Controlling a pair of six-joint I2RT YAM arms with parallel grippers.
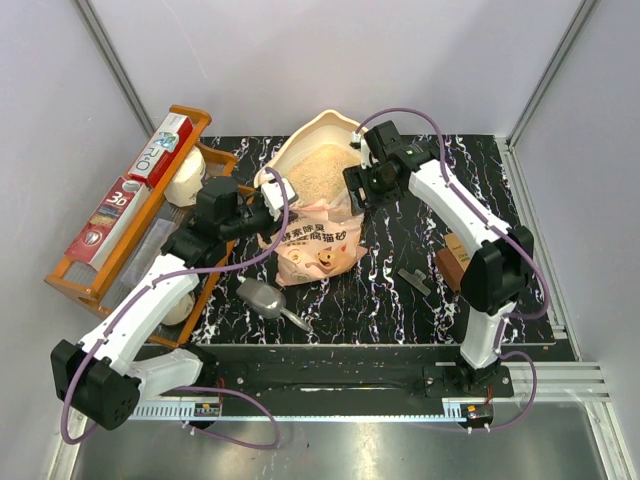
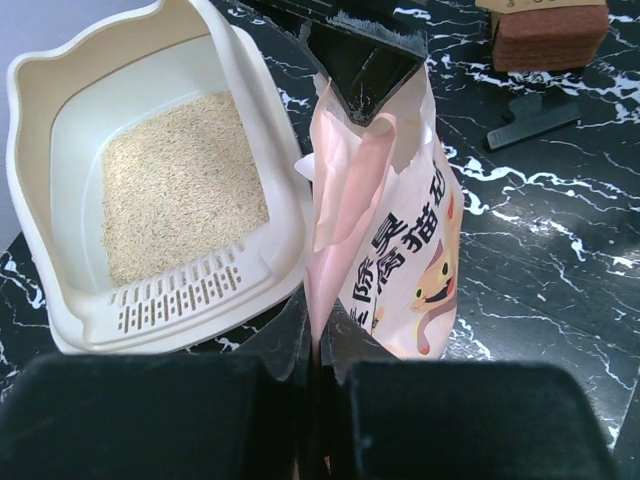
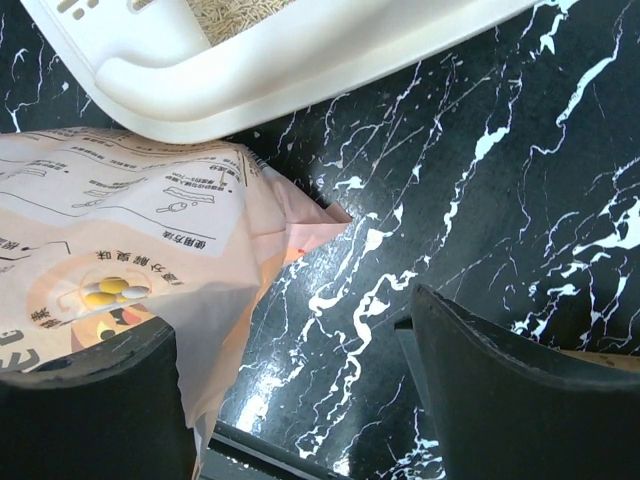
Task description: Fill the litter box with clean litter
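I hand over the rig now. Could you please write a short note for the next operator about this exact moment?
Left gripper: shut on an edge of the pink bag.
Right gripper: open at the far corner of the bag, not gripping.
Litter box: on the table, right beside the bag.
Done: clean litter lies in the box.
Left: perhaps more pouring; what remains in the bag is not visible.

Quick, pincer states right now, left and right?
Left pincer: shut on the edge of the pink crinkled plastic bag printed with a cartoon cat.
Right pincer: open, jaws wide apart by the bag, gripping nothing.
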